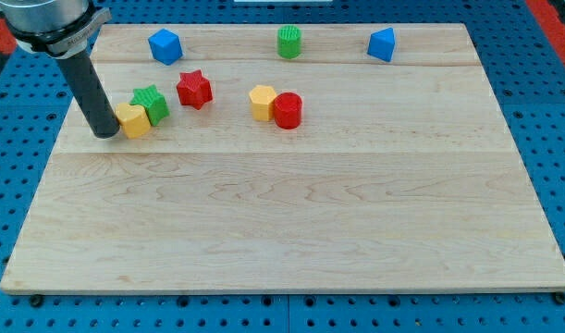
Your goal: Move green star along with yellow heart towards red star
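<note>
No claw here, only a rod: my tip [106,134] rests against the yellow heart [132,120] from the view's left; the heart touches the green star [152,104] up-right of it, and the red star [194,89] sits just beyond, near but apart

The yellow heart [132,120] is pressed against the green star [152,104], which lies at its upper right. The red star [194,89] is seen just beside the green one, toward the view's right.
</note>
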